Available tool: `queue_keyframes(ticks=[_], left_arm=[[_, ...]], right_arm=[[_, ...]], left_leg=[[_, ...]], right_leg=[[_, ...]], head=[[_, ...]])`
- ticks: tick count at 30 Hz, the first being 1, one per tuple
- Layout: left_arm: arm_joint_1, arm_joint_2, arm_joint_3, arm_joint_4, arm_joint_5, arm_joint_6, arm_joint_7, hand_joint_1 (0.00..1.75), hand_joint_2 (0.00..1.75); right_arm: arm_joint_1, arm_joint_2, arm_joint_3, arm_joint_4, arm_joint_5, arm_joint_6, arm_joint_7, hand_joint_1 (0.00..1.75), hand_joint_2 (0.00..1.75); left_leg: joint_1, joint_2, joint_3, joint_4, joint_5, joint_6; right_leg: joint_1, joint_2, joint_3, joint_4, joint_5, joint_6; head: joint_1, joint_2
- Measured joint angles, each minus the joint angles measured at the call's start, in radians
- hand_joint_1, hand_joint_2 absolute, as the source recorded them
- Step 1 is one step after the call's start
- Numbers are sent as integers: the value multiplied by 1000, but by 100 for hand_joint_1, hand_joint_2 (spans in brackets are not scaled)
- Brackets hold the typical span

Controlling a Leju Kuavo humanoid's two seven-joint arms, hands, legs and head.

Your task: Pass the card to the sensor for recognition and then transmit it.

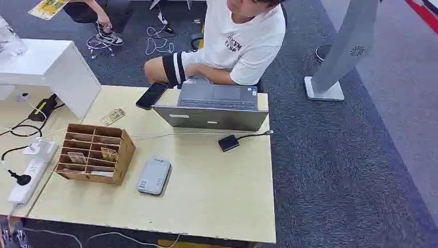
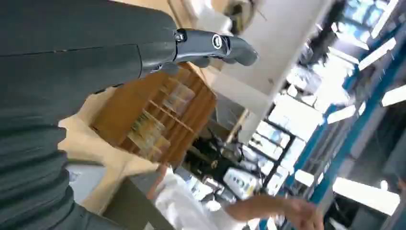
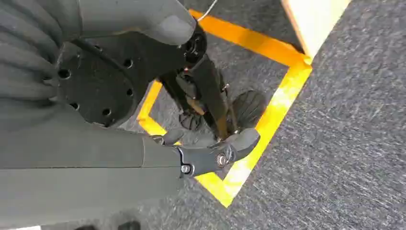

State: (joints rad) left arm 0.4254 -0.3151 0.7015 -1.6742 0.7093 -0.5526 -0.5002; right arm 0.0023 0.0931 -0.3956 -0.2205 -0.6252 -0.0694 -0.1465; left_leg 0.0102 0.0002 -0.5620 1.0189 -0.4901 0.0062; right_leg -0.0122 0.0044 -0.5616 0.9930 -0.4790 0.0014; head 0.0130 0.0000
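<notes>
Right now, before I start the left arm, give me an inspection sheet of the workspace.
Surface: light wooden table, bare along its near side.
Job's things: wooden card rack with cards in some slots; grey sensor flat beside it; a loose card behind the rack.
Clutter: laptop, black phone, small black adapter.
Hands: left hand near the rack, holding nothing; right hand hangs over the carpet, empty.
Cables: white power strip with black leads on the left; a thin cable runs to the adapter.
Surroundings: a person sits behind the laptop; grey carpet, yellow floor tape.
</notes>
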Motion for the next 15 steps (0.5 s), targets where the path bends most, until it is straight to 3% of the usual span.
queue_keyframes(ticks=[1,6,15], left_arm=[[-9,0,1,-17,-19,-12,5,0,175],[-58,22,-8,-80,-163,-22,9,0,175],[-157,116,-98,-97,-386,130,16,0,175]], right_arm=[[-1,0,4,2,10,-4,3,0,0],[-5,0,33,6,63,-6,21,0,0],[-14,0,83,14,139,-15,54,0,0]], left_leg=[[0,0,0,0,0,0],[0,0,1,0,1,0],[0,0,1,0,1,-1]], right_leg=[[0,0,0,0,0,0],[0,1,0,0,0,0],[0,1,0,0,0,0]], head=[[0,0],[0,0],[0,0]])
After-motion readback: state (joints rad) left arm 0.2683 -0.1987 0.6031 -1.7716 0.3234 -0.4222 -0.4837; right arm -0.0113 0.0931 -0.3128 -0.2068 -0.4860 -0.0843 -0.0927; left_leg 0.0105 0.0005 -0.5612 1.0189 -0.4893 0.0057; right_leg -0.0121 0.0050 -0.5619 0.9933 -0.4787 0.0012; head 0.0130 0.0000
